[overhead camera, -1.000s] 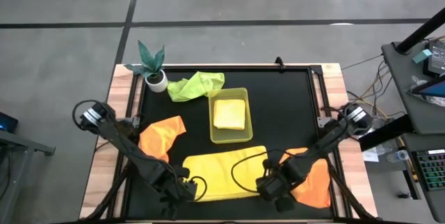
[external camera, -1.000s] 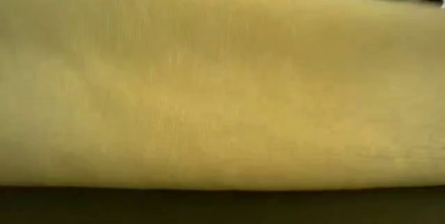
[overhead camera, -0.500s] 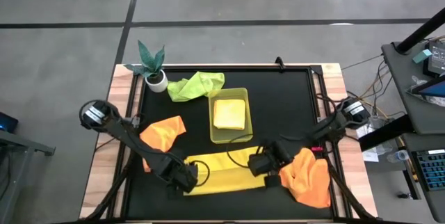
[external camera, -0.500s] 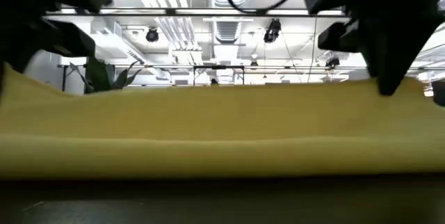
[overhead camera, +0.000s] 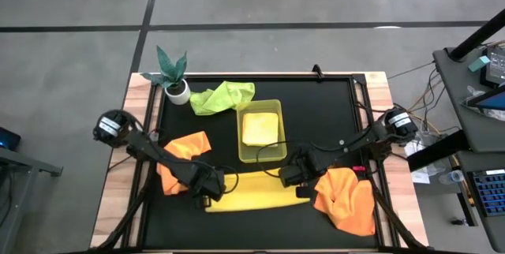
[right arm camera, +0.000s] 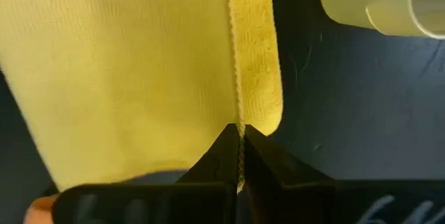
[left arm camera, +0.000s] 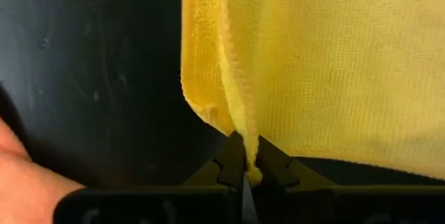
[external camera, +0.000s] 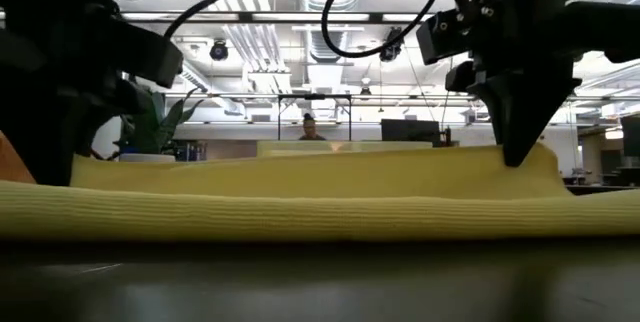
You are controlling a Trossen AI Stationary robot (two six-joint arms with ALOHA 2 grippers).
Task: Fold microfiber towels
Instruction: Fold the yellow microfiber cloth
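A yellow microfiber towel [overhead camera: 252, 193] lies folded over on the black table top, its fold [external camera: 300, 212] toward the near edge. My left gripper [overhead camera: 208, 189] is shut on its left corner and my right gripper [overhead camera: 298, 178] on its right corner, both pointing down. One orange towel [overhead camera: 181, 158] lies bunched at the left and another [overhead camera: 349, 200] at the right. A light green towel [overhead camera: 223, 96] lies crumpled at the far side. A folded pale yellow towel [overhead camera: 260, 128] rests in the tray [overhead camera: 246, 156]. My left gripper pinches the upper layer's left corner [left arm camera: 245, 132] between its two fingers, on the hemmed edge, coming from above. The corner stands just above the lower layer. My right gripper pinches the upper layer's right corner [right arm camera: 240, 121] on the hem, from above. That corner [external camera: 545, 165] is raised a little, and the cloth sags between the two grippers.
A small potted plant [overhead camera: 173, 79] stands at the far left corner. The yellow-green tray sits just beyond the yellow towel, close to my right gripper. The table's raised frame [overhead camera: 369, 128] borders the black surface. A person [external camera: 308, 127] shows far off in the room.
Both grippers, still shut, have carried the yellow towel's near corners toward the far edge and down. The lifted half has folded over onto the half that stayed on the table, leaving a narrow strip. The right orange towel has come into fuller view.
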